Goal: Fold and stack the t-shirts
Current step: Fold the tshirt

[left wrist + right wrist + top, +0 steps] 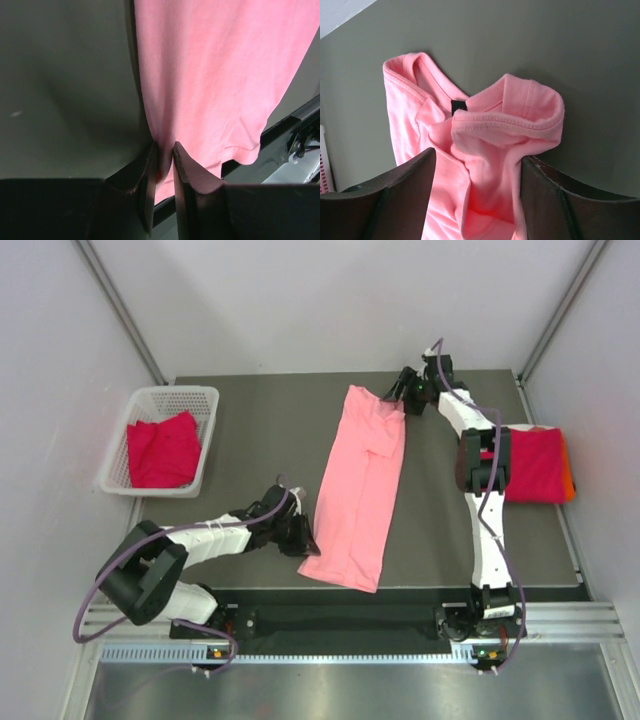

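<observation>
1. The pink t-shirt [360,490] lies on the bench [250,430] as a long strip, hem near, collar far.
2. The left tool [164,152] pinches the hem's left corner.
3. The right tool [477,165], spread, straddles the bunched collar; contact is unclear.
4. Each arm has one end, so the fold likely runs along that axis.

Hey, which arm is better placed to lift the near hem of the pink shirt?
Left. The left gripper pinches the pink shirt right at its near hem. The right gripper sits at the far collar end, jaws open around bunched cloth.
</observation>
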